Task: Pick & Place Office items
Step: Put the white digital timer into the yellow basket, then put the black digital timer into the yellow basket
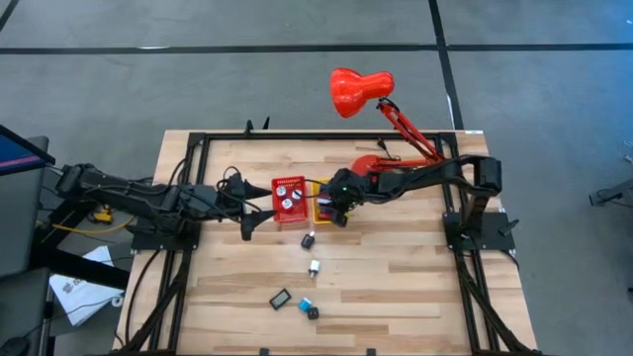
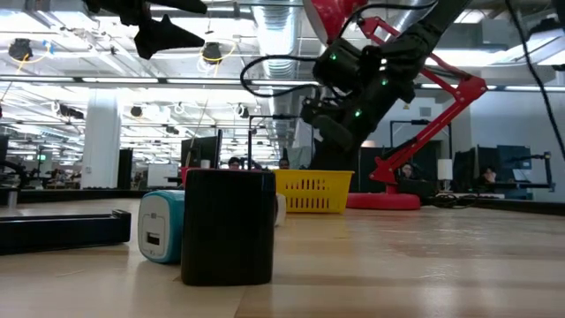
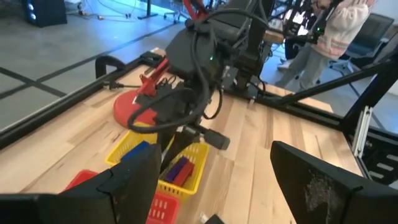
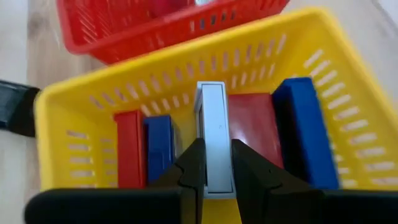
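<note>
1. Right gripper [image 4: 214, 171] over yellow bin [image 4: 68, 106], fingers nipped on slim white item [image 4: 216, 134], poised upright between red and blue pieces.
2. Lower a bit, release gently, lift straight.
3. Left gripper [image 3: 214, 180] wide open, nothing held, hovering by red bin [image 1: 289, 198].
4. Other items loose on tabletop [image 1: 396, 287].
5. No legible writing.

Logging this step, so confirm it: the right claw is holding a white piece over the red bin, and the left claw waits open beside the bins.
Wrong bin. The right wrist view shows the right claw shut on the white piece over the yellow bin, not the red bin. The left claw does wait open beside them.
</note>
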